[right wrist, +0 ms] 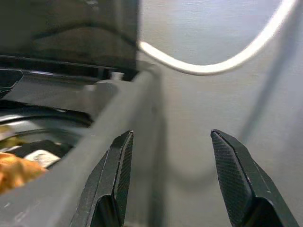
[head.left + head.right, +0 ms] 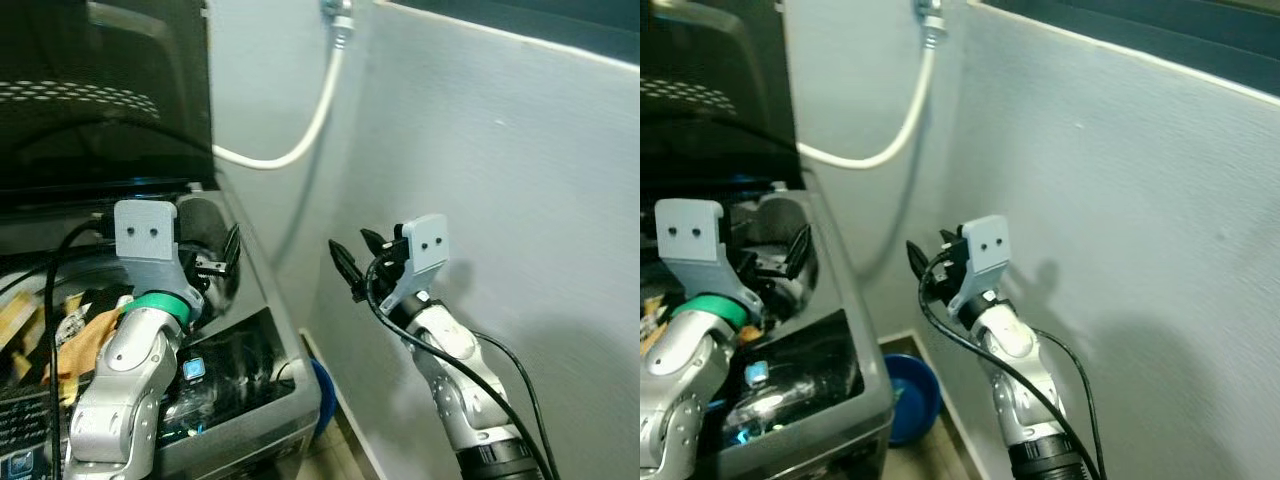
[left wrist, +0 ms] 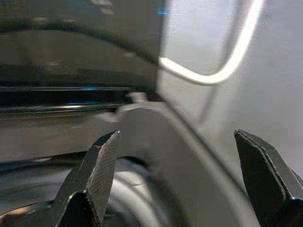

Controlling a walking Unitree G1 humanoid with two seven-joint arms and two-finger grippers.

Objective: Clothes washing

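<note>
Left gripper (image 2: 222, 258) hangs over the back right part of the washer opening, fingers spread with nothing between them; in the left wrist view the two black fingertips (image 3: 102, 163) stand well apart with the drum rim showing through the gap. Placement reads as working over the tub, empty-handed, so either a drop is done or a reach is being set up.

Right gripper (image 2: 352, 262) is held up beside the machine, off its right wall and over the narrow gap to the grey wall panel (image 2: 500, 200). Its fingers are also spread and empty; the right wrist view looks along the washer's top edge (image 1: 118, 123) with one fingertip (image 1: 236, 175) on the wall side. Probably parked out of the way so the left arm has the tub to itself.

Washing machine (image 2: 285, 395) is a top loader, dark lid (image 2: 100, 90) raised up against the wall, which is why the opening is reachable. Clothes (image 2: 85, 335), orange and yellow pieces, lie inside the tub near the left arm; they look bunched low, but the view there is partly blocked by the arm. A control panel with a lit blue button (image 2: 193, 369) sits along the front.

White hose (image 2: 300, 130) loops down the wall behind the lid. A blue basin (image 2: 908, 395) sits on the floor beside the washer.
</note>
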